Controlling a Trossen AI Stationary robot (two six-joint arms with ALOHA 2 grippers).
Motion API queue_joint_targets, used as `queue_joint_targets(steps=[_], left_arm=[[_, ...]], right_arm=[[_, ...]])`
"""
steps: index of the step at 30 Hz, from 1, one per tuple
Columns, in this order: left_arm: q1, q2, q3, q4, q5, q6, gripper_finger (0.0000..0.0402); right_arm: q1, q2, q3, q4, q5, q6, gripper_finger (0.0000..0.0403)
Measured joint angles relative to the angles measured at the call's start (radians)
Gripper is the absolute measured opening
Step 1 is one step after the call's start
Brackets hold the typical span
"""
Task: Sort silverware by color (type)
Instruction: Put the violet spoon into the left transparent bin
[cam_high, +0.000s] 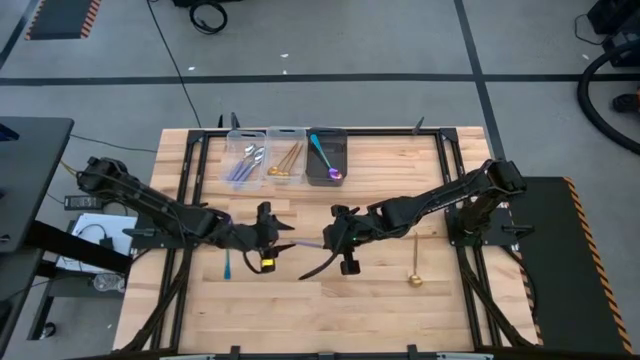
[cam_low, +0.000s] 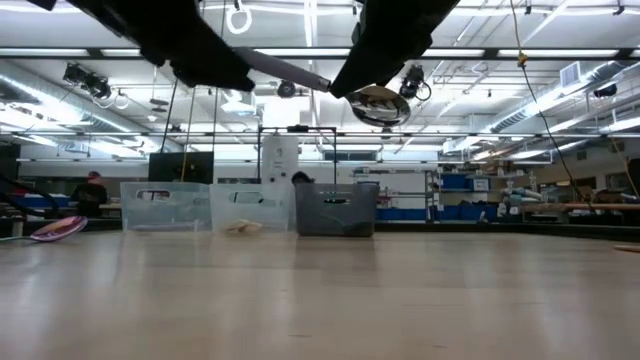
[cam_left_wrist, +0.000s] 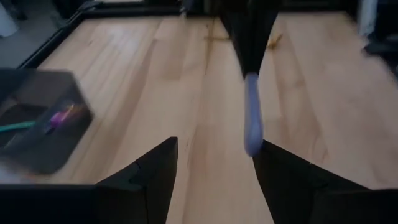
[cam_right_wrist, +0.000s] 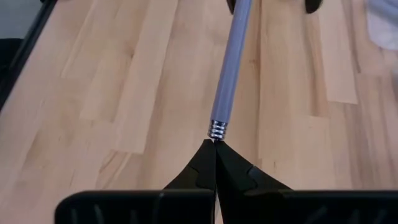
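Observation:
A spoon with a lilac handle (cam_right_wrist: 227, 74) and a silver bowl (cam_low: 380, 105) hangs in the air over the table's middle. My right gripper (cam_right_wrist: 214, 148) is shut on it. The handle points toward the table's left. Its free end (cam_left_wrist: 250, 140) reaches in between the open fingers of my left gripper (cam_left_wrist: 214, 165), close to one finger (cam_left_wrist: 280, 171). A teal-handled spoon (cam_high: 227, 265) lies flat on the table near my left arm. A gold spoon (cam_high: 414, 266) lies flat at the right. My left gripper: I cannot tell whether the nearby finger touches the handle's free end. My right gripper pinches the spoon's silver ringed collar (cam_right_wrist: 217, 129), where handle meets neck, between its two fingertips (cam_right_wrist: 202, 163). The fingers slant down and point along the handle, which runs on past them. The spoon is clear of the table, roughly level, its bowl below the fingers.
Three bins stand in a row at the far edge. A clear one (cam_high: 245, 160) holds lilac-handled spoons. Another clear one (cam_high: 286, 160) holds gold spoons. A dark one (cam_high: 327, 158) holds a teal-handled, purple-bowled spoon. Bare wood lies near the front edge.

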Motion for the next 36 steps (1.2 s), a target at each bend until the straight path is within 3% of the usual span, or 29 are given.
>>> queue_joint_targets(steps=[5, 16, 24, 33, 36], left_arm=[[0.036, 0.02, 0.0, 0.052, 0.099, 0.007, 0.0215], [0.051, 0.047, 0.0, 0.128, 0.134, 0.033, 0.0202], [0.056, 0.047, 0.0, 0.129, 0.135, 0.048, 0.0142], [0.072, 0.047, 0.0, 0.13, 0.149, 0.074, 0.0038], [0.073, 0.047, 0.0, 0.129, 0.155, 0.082, 0.0035]], right_arm=[[-0.003, 0.0, 0.0, 0.0, 0.014, -0.012, 0.0005], [-0.015, 0.0, 0.0, -0.009, 0.012, -0.024, 0.0005], [-0.022, 0.0, 0.0, -0.008, 0.003, -0.024, 0.0006], [-0.022, 0.001, -0.001, -0.003, 0.006, -0.024, 0.0006], [-0.022, 0.002, -0.001, -0.003, 0.013, -0.023, 0.0012]])
